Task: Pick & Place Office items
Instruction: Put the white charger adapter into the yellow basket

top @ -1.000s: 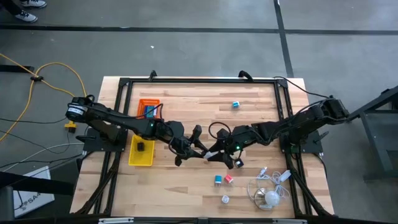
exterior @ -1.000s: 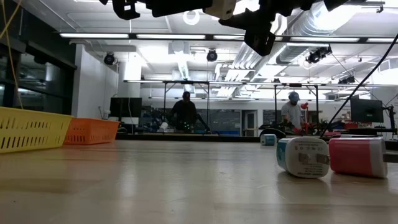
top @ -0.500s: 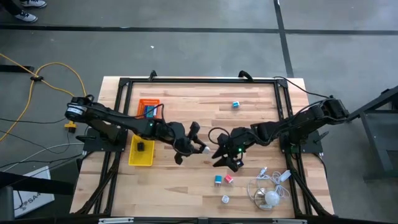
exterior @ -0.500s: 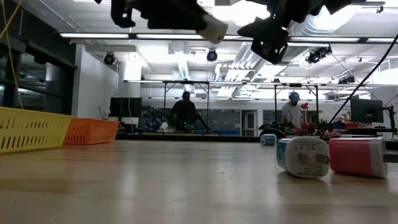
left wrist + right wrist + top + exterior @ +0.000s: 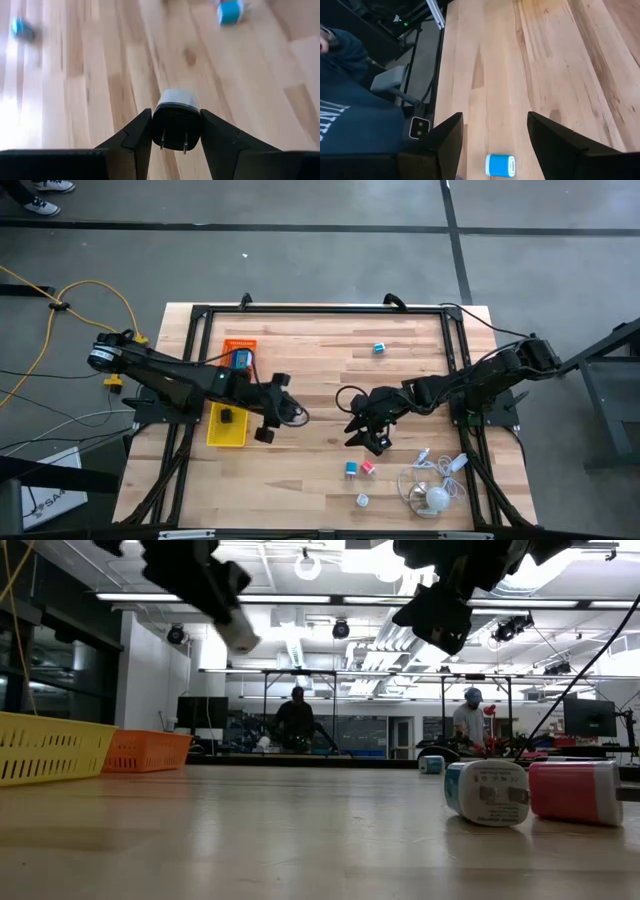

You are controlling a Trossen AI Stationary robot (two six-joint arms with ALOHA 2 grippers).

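Note:
My left gripper (image 5: 176,131) is shut on a small black plug adapter (image 5: 176,122) with a white far end and two metal prongs. In the high view it (image 5: 288,416) hovers just right of the yellow tray (image 5: 215,436); the low view shows it (image 5: 228,615) high above the table. My right gripper (image 5: 362,432) hangs open over the table's middle, holding nothing (image 5: 495,135). A blue block (image 5: 352,469), a pink block (image 5: 368,468) and a small white-blue bit (image 5: 362,500) lie near the near edge. A teal block (image 5: 380,348) lies near the far edge. My left gripper pinches the black body of the adapter (image 5: 176,131) between its two fingers, one on each side face. The prongs (image 5: 173,142) point back at the wrist and the white end (image 5: 240,640) points forward and down. The adapter is lifted clear of the table.
An orange tray (image 5: 250,345) holding a blue item sits beyond the yellow tray, which holds a black bit (image 5: 227,416). A white cable bundle with a round piece (image 5: 436,496) lies at the near right. A person in a dark top (image 5: 350,105) stands beyond the table edge.
My left gripper, holding the adapter, has drawn away from my right gripper at the table's middle and travelled toward the table's left edge, ending beside the yellow tray. The adapter went with it, still in the air. My right gripper stayed about where it was.

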